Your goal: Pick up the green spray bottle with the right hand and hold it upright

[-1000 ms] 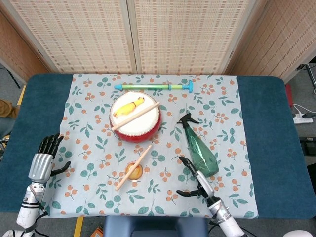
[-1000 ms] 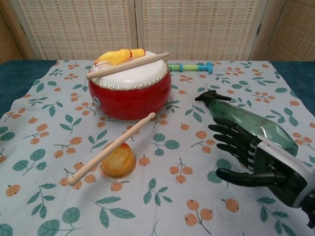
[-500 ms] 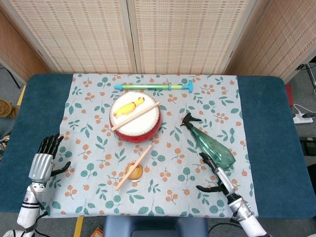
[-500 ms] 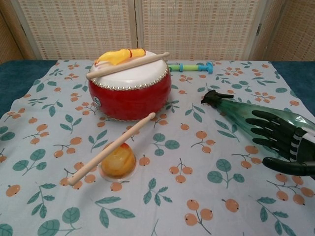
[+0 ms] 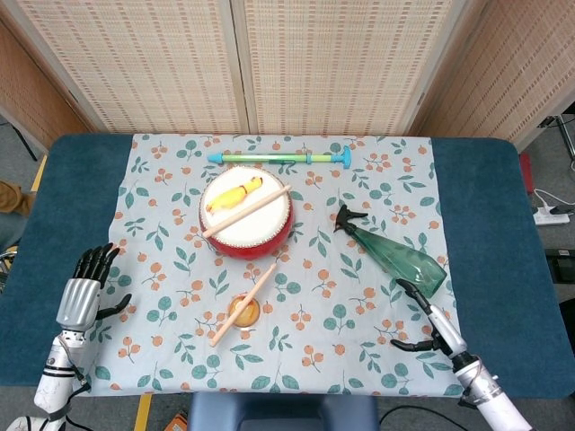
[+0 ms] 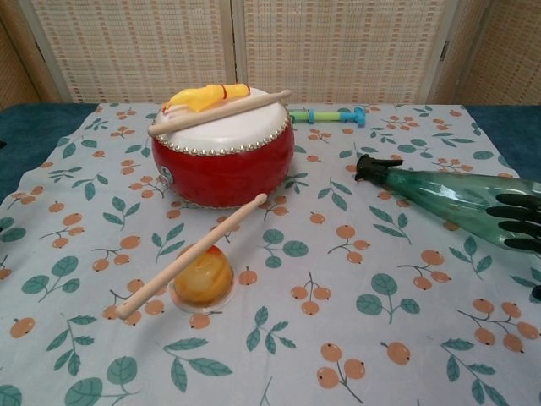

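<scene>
On the floral cloth (image 5: 171, 269) that covers my blue tabletop (image 5: 499, 233), the green spray bottle (image 5: 393, 253) lies on its side near the right edge, black trigger head pointing toward the red drum (image 5: 245, 215) and its wide base toward my right hand (image 5: 429, 325). From the head view, that hand sits just beside the bottle's base at the cloth's lower right, fingers (image 5: 409, 290) spread and holding nothing. In the chest view only its dark fingertips (image 6: 517, 222) show at the frame's right edge, laid across the bottle's body; I cannot tell whether they touch it.

My left hand (image 5: 83, 293) hovers at the cloth's lower left corner, level and pointing forward, fingers apart and empty.

A yellow toy (image 5: 235, 194) and one wooden drumstick (image 5: 247, 211) rest on the drumhead. A second drumstick (image 5: 243, 305) lies propped across an orange dome-shaped object (image 5: 243, 312) in front of the drum. A teal and green tube toy (image 5: 280, 158) lies along the cloth's far edge, well apart from both hands.
</scene>
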Robot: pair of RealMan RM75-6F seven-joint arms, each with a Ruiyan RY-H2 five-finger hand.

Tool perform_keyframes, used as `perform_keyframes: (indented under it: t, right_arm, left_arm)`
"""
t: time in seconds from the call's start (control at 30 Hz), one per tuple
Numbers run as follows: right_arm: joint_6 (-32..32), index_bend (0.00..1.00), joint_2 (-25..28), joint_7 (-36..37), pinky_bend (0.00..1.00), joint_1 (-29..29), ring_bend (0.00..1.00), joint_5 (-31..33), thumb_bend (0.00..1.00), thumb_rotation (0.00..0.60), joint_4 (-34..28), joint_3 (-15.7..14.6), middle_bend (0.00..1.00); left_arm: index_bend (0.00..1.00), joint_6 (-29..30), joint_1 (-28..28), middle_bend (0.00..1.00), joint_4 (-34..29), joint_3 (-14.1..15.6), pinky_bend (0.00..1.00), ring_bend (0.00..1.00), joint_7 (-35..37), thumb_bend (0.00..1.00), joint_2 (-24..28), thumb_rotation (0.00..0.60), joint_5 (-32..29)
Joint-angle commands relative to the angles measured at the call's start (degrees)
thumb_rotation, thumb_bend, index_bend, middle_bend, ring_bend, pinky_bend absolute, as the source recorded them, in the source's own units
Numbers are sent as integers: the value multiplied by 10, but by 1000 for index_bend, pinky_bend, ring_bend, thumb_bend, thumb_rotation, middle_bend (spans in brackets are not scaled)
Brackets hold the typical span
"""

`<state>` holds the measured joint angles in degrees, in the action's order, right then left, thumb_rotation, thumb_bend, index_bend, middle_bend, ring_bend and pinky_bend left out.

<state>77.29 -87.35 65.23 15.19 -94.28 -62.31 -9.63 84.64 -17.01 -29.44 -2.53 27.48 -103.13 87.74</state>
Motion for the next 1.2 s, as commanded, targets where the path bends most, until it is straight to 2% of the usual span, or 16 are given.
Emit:
perform_keyframes:
  t: [0.03, 0.6, 0.77, 0.97, 1.1, 1.2]
  right_arm:
    - [-15, 0, 9, -3, 0, 3, 0, 7, 0, 600, 10, 4, 29]
    - [-95, 0, 17, -7, 0, 45, 0, 46, 0, 600, 78, 55, 29]
    - [-102, 0, 13, -2, 12, 54, 0, 34, 0, 600, 79, 53, 29]
    - [-13, 0, 66, -57, 41, 35, 0, 8, 0, 600, -1, 57, 29]
    - [12, 0, 125, -93, 55, 30, 0, 9, 0, 600, -85, 66, 29]
    - [16, 0, 160, -132, 85, 34, 0, 27, 0, 600, -143, 88, 52]
  left_arm:
    - [0, 1, 1, 0, 0, 0, 26, 0, 0, 224, 0, 600, 0]
    - [0, -2, 1, 0, 2, -5, 26, 0, 2, 224, -1, 600, -6]
    - [0, 0, 2, 0, 2, -5, 26, 0, 6, 224, 0, 600, -6]
    - [0, -1, 1, 0, 4, -5, 26, 0, 10, 224, 0, 600, -6]
    - [0, 3, 0, 0, 3, -4, 27, 0, 13, 223, 1, 600, -4]
    - [0, 3, 0, 0, 1, -3, 27, 0, 18, 223, 3, 600, -3]
